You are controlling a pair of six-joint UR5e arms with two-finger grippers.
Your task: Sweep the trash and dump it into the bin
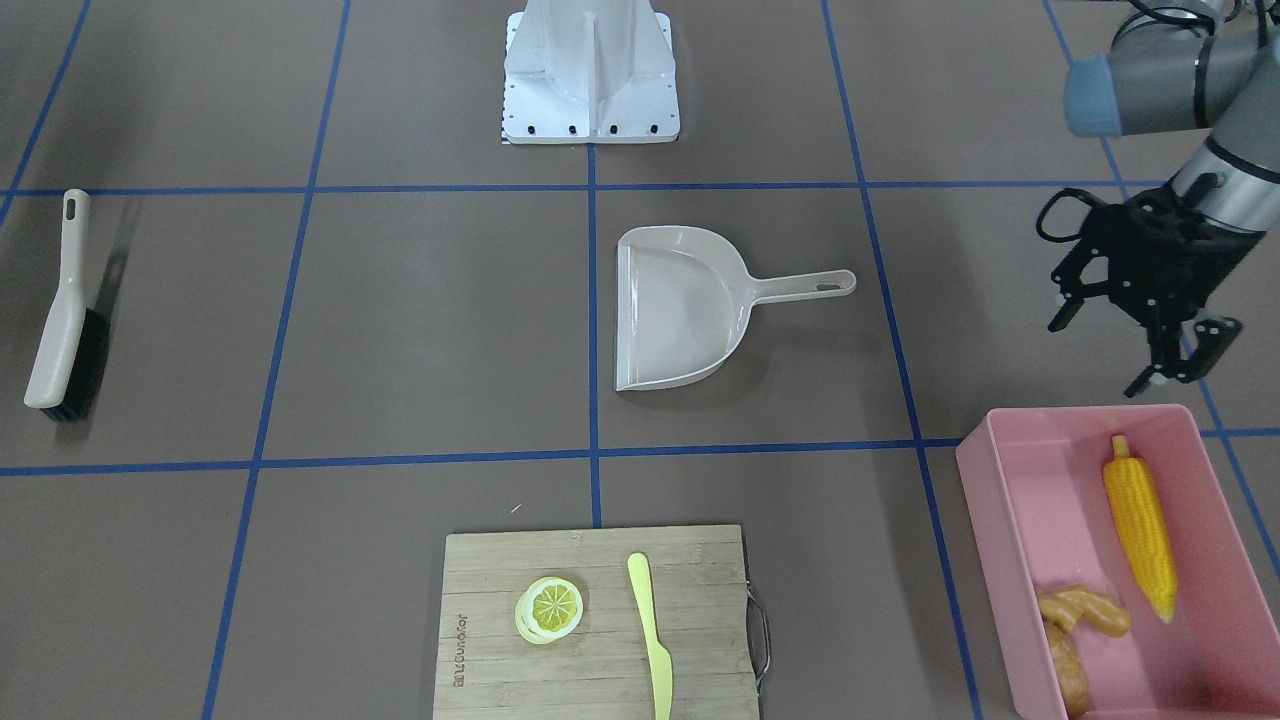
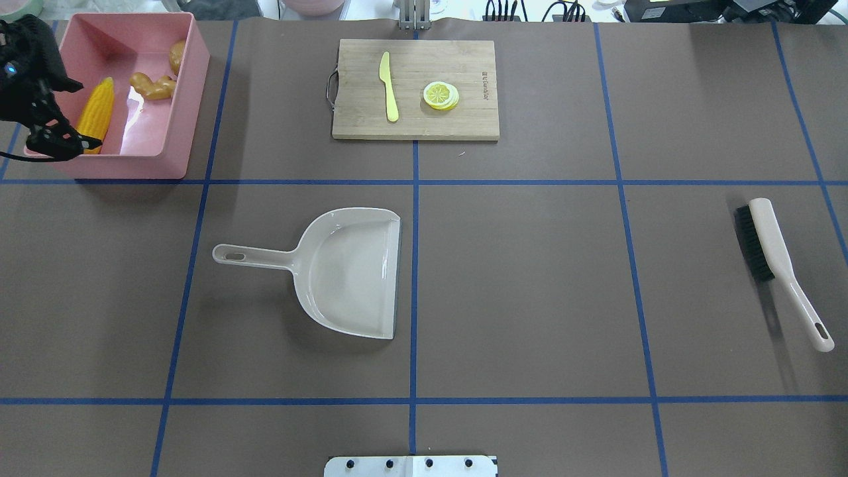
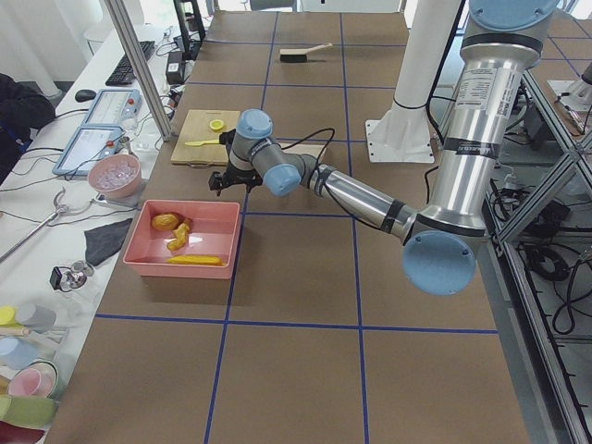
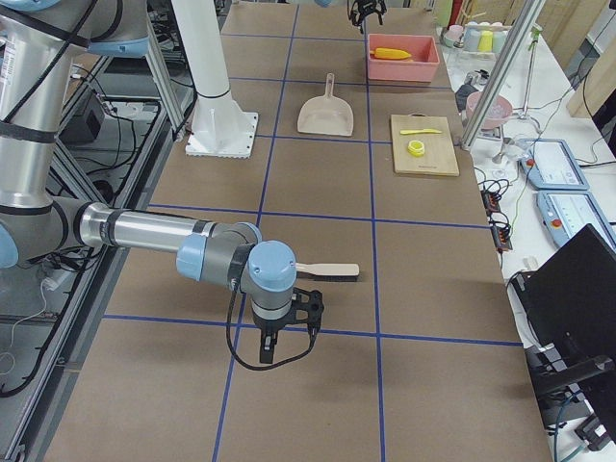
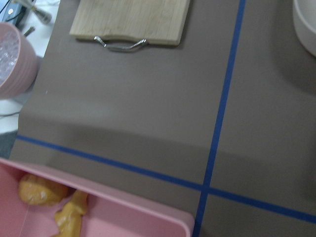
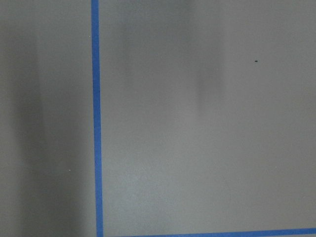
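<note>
The pink bin (image 1: 1000,470) stands at the table's far corner on my left side. In it lie the yellow corn cob (image 1: 1140,525), the tan ginger root (image 1: 1085,610) and the brown-orange potato (image 1: 1068,675). All three also show in the overhead view: corn (image 2: 96,112), ginger (image 2: 154,86), potato (image 2: 177,56). My left gripper (image 1: 1105,345) hovers open and empty just beside the bin's near end, above the table. My right gripper (image 4: 274,348) shows only in the exterior right view, low over the table near the brush; it is open.
The beige dustpan (image 2: 351,271) lies empty mid-table, handle towards my left. The brush (image 2: 775,258) lies on the right. A wooden cutting board (image 2: 464,66) at the far edge carries a lemon slice (image 2: 440,95) and a yellow knife (image 2: 389,86).
</note>
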